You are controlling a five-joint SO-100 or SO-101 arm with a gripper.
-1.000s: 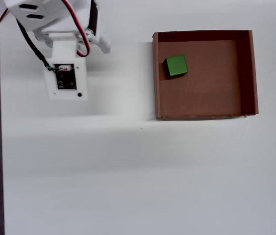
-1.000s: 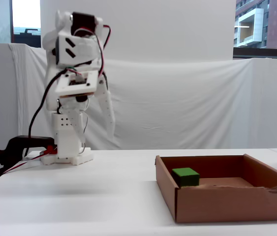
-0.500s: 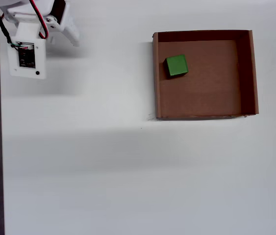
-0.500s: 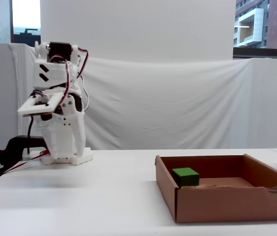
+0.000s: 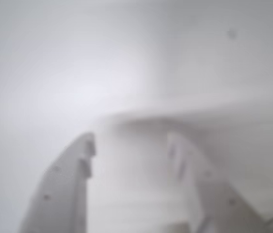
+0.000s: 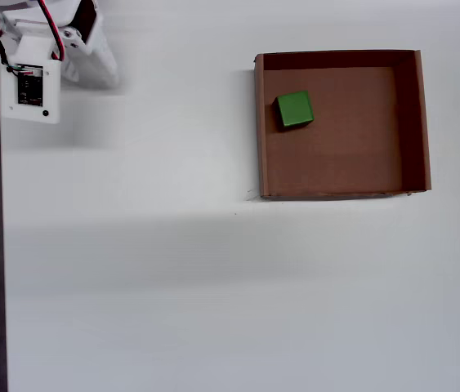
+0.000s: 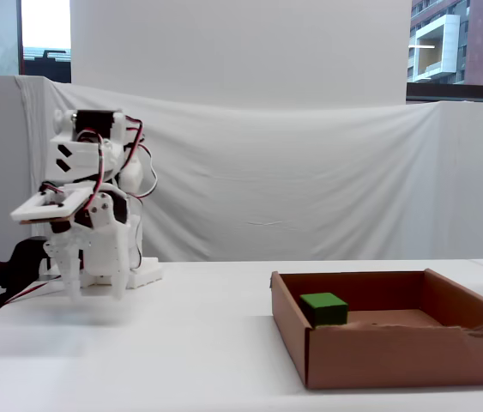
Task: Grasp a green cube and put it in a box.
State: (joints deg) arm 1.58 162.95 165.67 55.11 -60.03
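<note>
The green cube lies inside the box, in the corner that is upper left in the overhead view; in the fixed view the green cube rests behind the front wall of the box. My gripper hangs far left of the box, by the arm's base, fingers pointing down just above the table. In the blurred wrist view the gripper stands open, its fingers well apart and only white surface between them. The white arm sits at the overhead view's top left corner.
The arm's base stands at the back left of the white table. Red and black cables and a dark clamp lie at the left. The table's left edge borders a dark strip. White cloth hangs behind.
The arm has folded back to the left toward its base and come down, so the gripper now hangs low over the table. The green cube has stayed put in the box.
</note>
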